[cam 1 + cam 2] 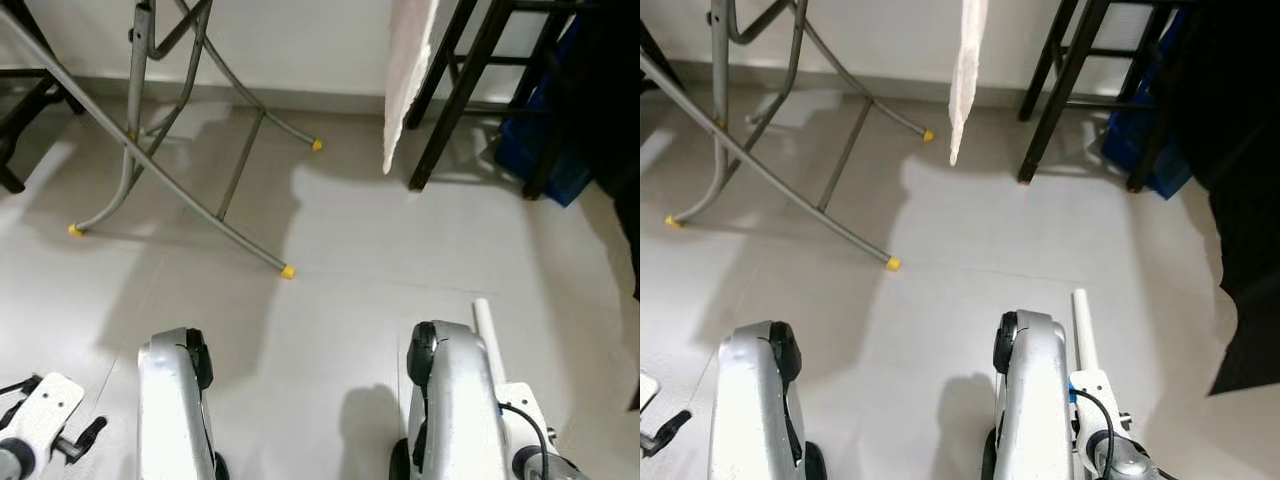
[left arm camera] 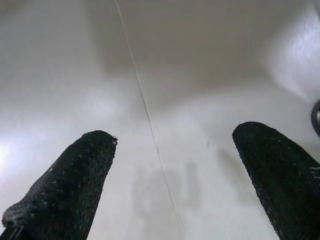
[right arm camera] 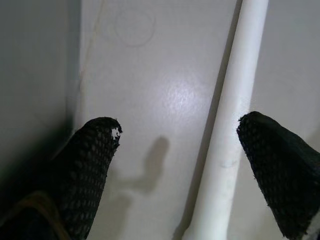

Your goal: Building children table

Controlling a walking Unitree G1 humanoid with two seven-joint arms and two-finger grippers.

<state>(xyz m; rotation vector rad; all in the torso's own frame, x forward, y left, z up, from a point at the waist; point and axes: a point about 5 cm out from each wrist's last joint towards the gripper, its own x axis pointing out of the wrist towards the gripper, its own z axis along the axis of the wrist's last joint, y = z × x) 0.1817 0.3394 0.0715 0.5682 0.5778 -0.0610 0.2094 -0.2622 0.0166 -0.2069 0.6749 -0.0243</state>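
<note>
Right wrist view gives you what matters: the tiled floor (image 1: 360,250) spreads wide under both arms, and on it lies a long white tube (image 3: 235,115), most likely a leg for the children's table. Behind that, in the head views, stand a folding metal frame (image 1: 170,150) with yellow feet and a dark stand (image 1: 450,90); neither concerns your next move.

The right claw (image 3: 177,165) hangs released above the floor, fingers spread wide. The tube runs lengthwise along the direction those fingers point, and it sits just inside one finger rather than centred between the two. You would probably want to shift the claw sideways toward the tube, then lower and close across its width.

The left claw (image 2: 172,175) is also released, over bare floor with a tile seam beneath it, well apart from the tube. Your right arm is plainly the nearer one.
</note>
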